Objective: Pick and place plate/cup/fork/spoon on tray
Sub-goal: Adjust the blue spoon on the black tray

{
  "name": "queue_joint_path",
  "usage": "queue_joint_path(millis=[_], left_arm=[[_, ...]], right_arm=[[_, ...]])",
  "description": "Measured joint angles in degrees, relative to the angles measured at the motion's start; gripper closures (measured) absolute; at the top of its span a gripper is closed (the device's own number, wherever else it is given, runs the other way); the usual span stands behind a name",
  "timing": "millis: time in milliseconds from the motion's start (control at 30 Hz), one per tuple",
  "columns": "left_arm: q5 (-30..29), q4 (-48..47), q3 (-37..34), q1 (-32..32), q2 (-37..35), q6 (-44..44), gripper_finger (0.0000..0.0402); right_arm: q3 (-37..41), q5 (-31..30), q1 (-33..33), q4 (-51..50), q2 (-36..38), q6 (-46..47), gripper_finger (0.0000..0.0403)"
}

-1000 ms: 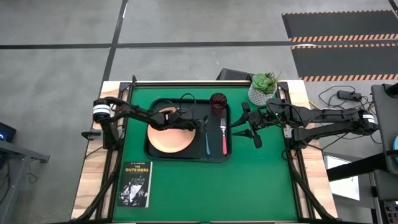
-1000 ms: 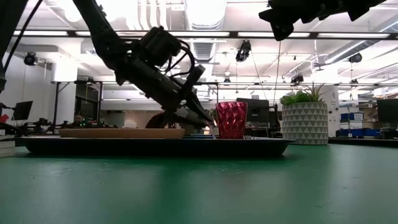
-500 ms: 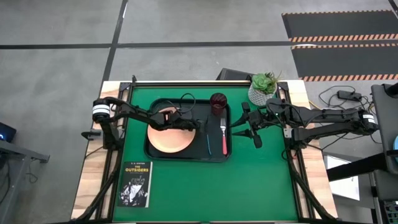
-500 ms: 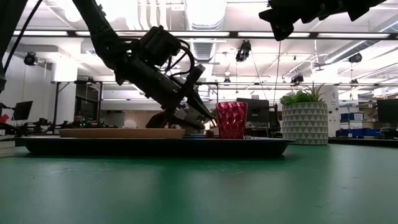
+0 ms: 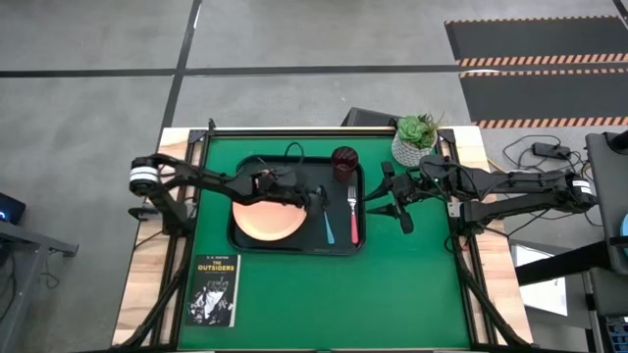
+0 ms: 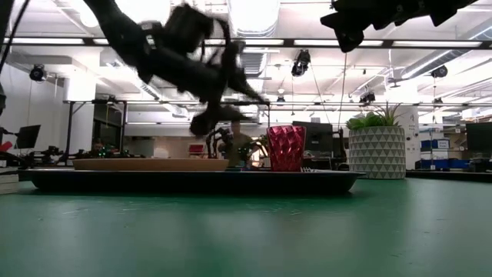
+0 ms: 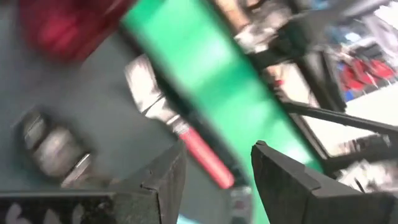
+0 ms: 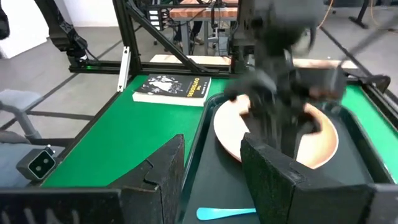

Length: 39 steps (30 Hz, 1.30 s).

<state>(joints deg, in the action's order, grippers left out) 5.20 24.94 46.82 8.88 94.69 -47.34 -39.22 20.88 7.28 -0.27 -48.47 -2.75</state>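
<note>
The dark tray (image 5: 245, 235) lies mid-table. On it rest the salmon-pink plate (image 5: 263, 218) at the left, the blue-handled spoon (image 5: 327, 224) lying slightly askew, the pink-handled fork (image 5: 352, 214) beside it, and the dark red cup (image 5: 344, 161) standing in the far right corner. My left gripper (image 5: 318, 196) hovers open above the tray between plate and spoon, touching nothing; its wrist view shows the fork (image 7: 202, 155) past its fingers. My right gripper (image 5: 394, 204) waits open, high above the green mat just right of the tray.
A white pot with a green plant (image 5: 414, 143) stands at the far right. A black book (image 5: 213, 290) lies at the near left of the mat. Bare green mat (image 5: 392, 294) stretches along the near side and right of the tray.
My left gripper has opened, letting go of the spoon, then risen off the tray and drawn back a little toward the table's left edge while rolling. The spoon now lies flat on the tray, its near end swung slightly toward the fork.
</note>
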Motion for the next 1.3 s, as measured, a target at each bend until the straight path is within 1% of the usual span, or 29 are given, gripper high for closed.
queue_joint_path(millis=[100,200,267,367,467,600,667,767,900,1000,1067,1200,1300], left_arm=[[-1.59,0.33,0.34,-2.17,-3.98,7.86,0.0240],[-4.23,0.39,-0.39,-5.55,-7.81,15.17,0.0240],[-4.78,0.03,-1.18,-8.26,-10.10,19.18,0.0240],[-5.63,-0.19,-3.07,-12.50,-13.68,25.17,0.0240],[-6.19,2.74,-5.95,-16.66,-16.35,32.15,0.0240],[-6.20,11.04,-11.21,-21.05,-19.10,38.91,0.0240],[-6.21,15.08,-13.73,-22.21,-20.40,40.70,0.0240],[-6.28,18.19,-17.68,-22.60,-22.46,41.70,0.0240],[-7.06,24.68,-23.07,-22.49,-23.54,41.73,0.0240],[-7.46,31.42,-26.48,-22.49,-24.04,41.71,0.0240],[-7.48,35.26,-28.06,-22.49,-24.17,41.71,0.0240],[-7.75,38.11,-29.73,-22.49,-24.68,41.72,0.0240],[-9.41,38.28,-30.26,-22.49,-24.98,41.73,0.0240]], right_arm=[[0.00,-0.02,0.01,-0.07,-0.07,1.77,0.0257],[0.00,-0.04,-0.01,0.09,-0.39,4.03,0.0258],[0.00,-0.31,-0.09,0.14,-1.18,5.40,0.0262],[0.00,-3.34,-0.89,0.41,-2.98,6.89,0.0273],[0.02,-7.50,-2.37,0.96,-6.10,7.68,0.0286],[0.09,-8.93,-4.55,3.68,-11.41,9.13,0.0306],[0.08,-8.93,-5.09,5.46,-13.78,9.80,0.0318],[-2.08,-9.13,-5.26,5.51,-17.47,11.23,0.0338],[-7.78,-11.68,-5.26,0.48,-22.38,9.84,0.0363],[-14.28,-13.62,-5.26,-7.22,-26.14,7.59,0.0379],[-19.19,-15.52,-5.26,-14.07,-28.91,5.77,0.0389],[-29.17,-18.70,-5.23,-26.09,-34.83,2.68,0.0394],[-36.19,-20.95,-5.12,-33.11,-39.74,-0.10,0.0394]])
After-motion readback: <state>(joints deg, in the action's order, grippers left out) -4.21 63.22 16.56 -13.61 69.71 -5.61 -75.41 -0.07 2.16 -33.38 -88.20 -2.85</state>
